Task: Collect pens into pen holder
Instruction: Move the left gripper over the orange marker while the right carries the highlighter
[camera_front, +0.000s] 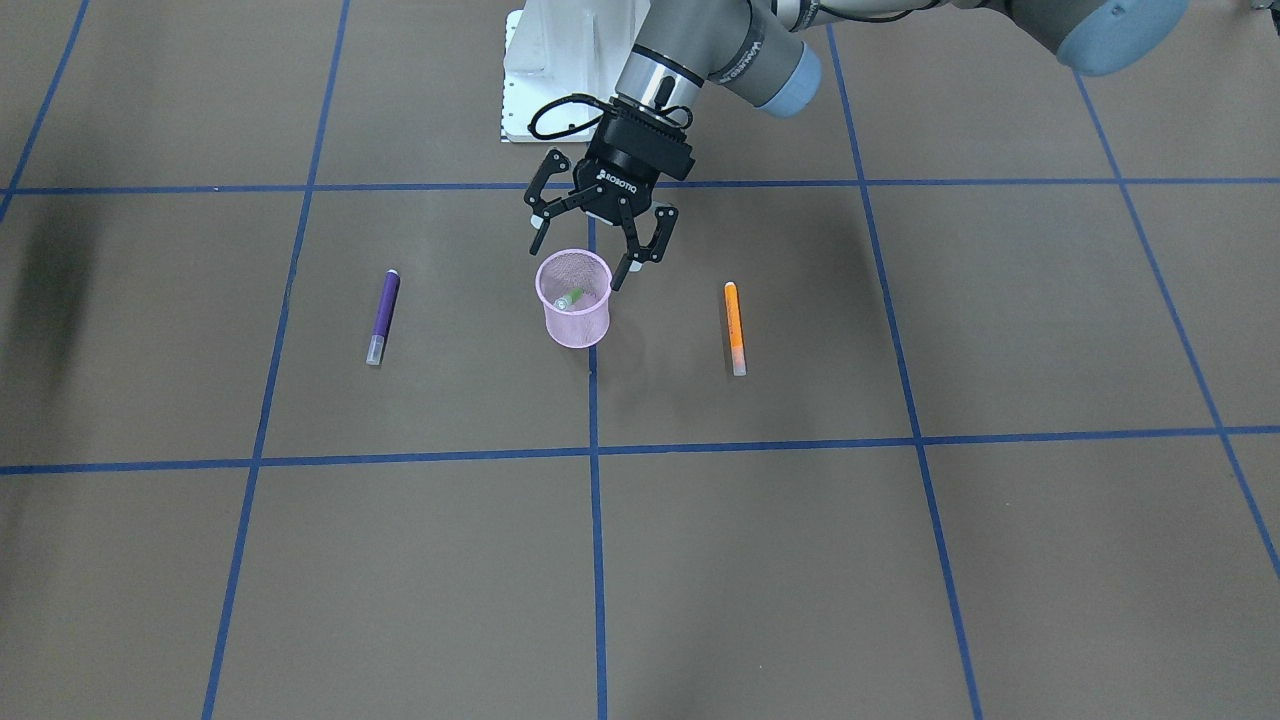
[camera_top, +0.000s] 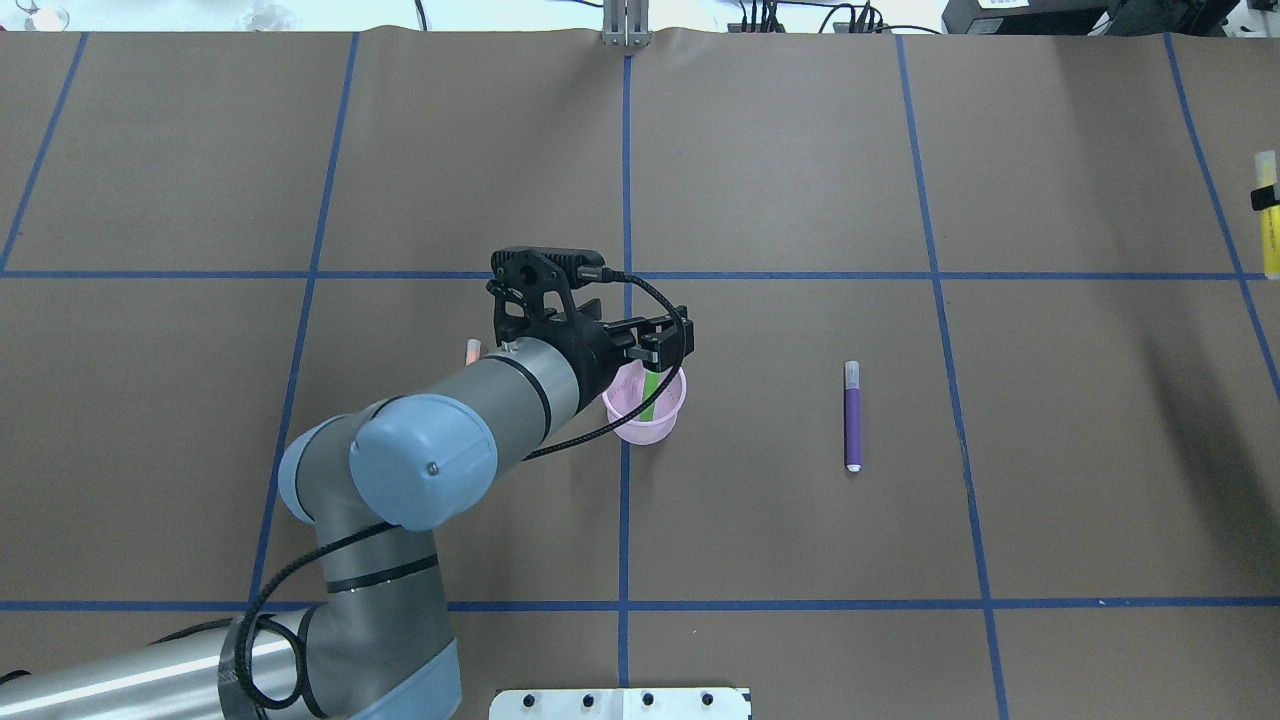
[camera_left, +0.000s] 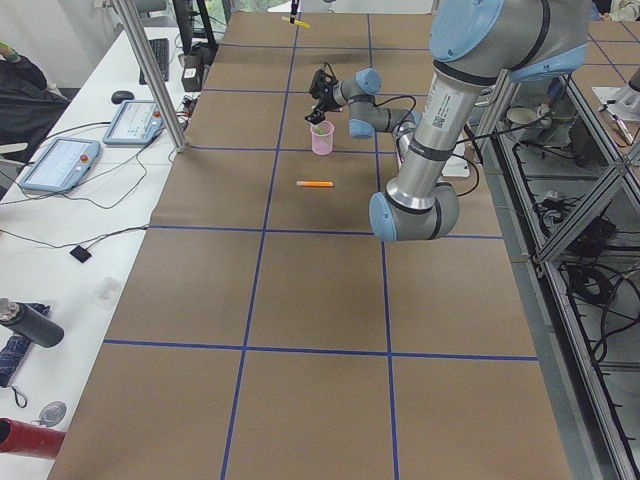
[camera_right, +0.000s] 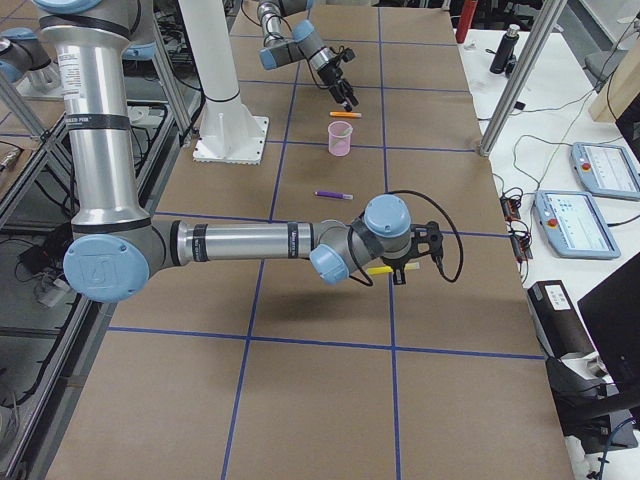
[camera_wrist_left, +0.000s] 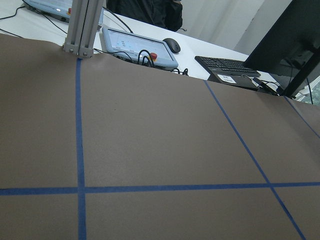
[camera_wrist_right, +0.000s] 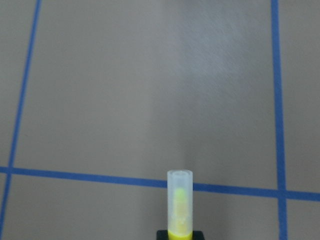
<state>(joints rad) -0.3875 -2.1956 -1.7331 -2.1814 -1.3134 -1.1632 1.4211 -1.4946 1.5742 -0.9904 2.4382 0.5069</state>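
One yellow pen (camera_wrist_right: 179, 202) in right gripper (camera_top: 1267, 198), left gripper (camera_front: 578, 262) splayed over holder (camera_front: 578, 325)

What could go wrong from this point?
The left gripper hangs open right at the rim of the pen holder; a sideways retreat might tip it and spill the green pen. The right gripper holds the yellow pen far off; bringing it in while the left one is over the holder risks a collision.
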